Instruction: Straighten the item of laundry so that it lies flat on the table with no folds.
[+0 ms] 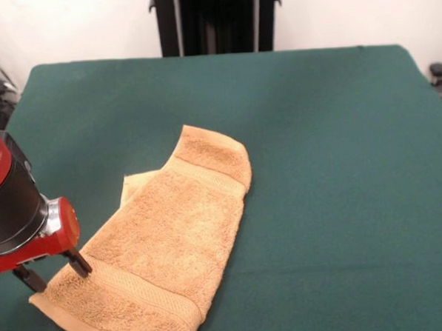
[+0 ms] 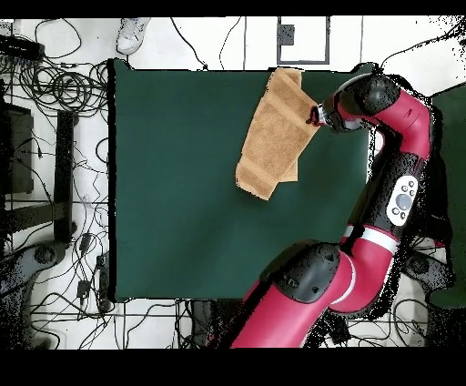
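Note:
The tan-orange towel lies on the green table at the near left, folded lengthwise. A lower layer sticks out along its left edge. Woven bands cross it near both ends. My gripper is low at the towel's near left corner, fingers apart: one finger touches the towel's edge and the other is on the towel itself. In the overhead view the towel lies at the table's top right edge, with the gripper at its right side. I see no tag.
The robot's black pedestal stands behind the table's far edge. My arm runs along the table's right side in the overhead view. Cables cover the floor to the left of the table.

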